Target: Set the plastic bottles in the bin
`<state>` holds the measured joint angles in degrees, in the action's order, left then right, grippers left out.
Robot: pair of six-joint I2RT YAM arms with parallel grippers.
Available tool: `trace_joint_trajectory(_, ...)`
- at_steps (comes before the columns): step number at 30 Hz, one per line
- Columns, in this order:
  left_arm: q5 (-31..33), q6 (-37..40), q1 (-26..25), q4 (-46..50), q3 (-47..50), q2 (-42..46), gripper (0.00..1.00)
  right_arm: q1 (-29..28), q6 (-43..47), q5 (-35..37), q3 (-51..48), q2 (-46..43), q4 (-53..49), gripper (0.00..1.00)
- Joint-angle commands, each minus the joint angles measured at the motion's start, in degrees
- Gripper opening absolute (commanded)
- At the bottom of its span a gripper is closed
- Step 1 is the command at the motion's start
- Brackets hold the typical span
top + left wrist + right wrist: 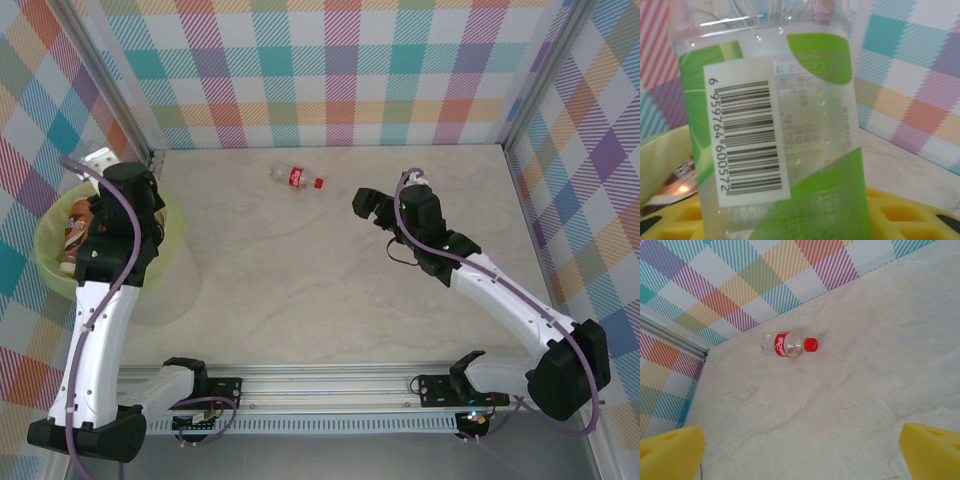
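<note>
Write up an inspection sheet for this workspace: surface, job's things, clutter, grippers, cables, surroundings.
Surface: pale marbled tabletop, one bottle lying on it.
Job's things: red-labelled bottle on its side near the far wall; bin at the left edge, with bottles inside; green-labelled bottle held by the left arm.
Clutter: nothing seen.
Grippers: left gripper shut on the green-labelled bottle, over the bin; right gripper open and empty, facing the red-labelled bottle.
Cables: a lilac cable runs along each arm; loose wires by the near rail.
Surroundings: checked pastel walls; metal rail at the near edge.
</note>
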<state>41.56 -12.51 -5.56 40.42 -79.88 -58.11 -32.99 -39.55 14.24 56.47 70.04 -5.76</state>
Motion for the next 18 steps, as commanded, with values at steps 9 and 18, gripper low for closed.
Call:
trace_joint_trajectory(9,-1.3,-18.5,15.1,10.9,5.2,0.8,0.36,0.6,1.9,-4.4,6.3,4.3,-1.1,1.0)
trace_joint_trajectory(18,-0.8,-27.8,17.3,14.5,5.7,1.3,0.82,0.6,1.6,-6.8,8.0,6.4,-2.0,1.0)
